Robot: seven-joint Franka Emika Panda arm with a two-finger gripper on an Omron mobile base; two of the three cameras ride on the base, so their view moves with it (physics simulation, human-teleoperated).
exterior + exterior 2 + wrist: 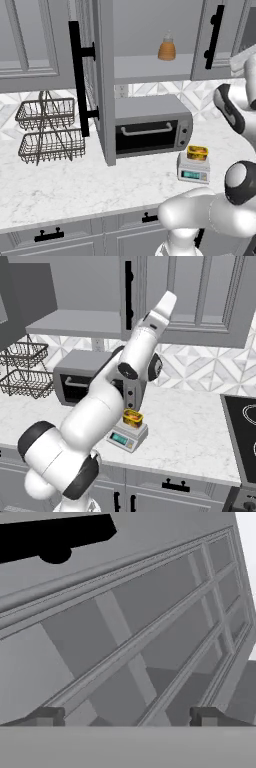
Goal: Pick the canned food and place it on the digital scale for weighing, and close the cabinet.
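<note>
Since the canned food already sits on the digital scale on the tabletop, I judge only the open cabinet remains, my gripper near its door, fingers apart, empty.

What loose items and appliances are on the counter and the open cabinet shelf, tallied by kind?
Canned food, sitting on the scale: 1
Digital scale: 1
Toaster oven: 1
Two-tier wire basket: 1
Orange bottle, on the cabinet shelf: 1
Total: 5
</note>
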